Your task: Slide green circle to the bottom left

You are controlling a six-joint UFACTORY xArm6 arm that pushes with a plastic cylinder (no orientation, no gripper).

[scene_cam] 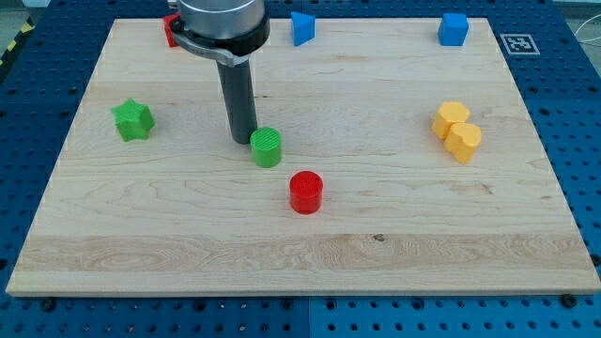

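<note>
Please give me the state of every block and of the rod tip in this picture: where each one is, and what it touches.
my tip: on the board, against the green circle's upper-left side
green circle: upright, near the board's middle
green star: alone at the view's left
red circle: upright, apart from the green circle
yellow blocks: two, touching
blue blocks: two, apart, at the top edge
red block: mostly hidden behind the arm

Straight dark rod — my tip (244, 141) — under a grey collar.
</note>
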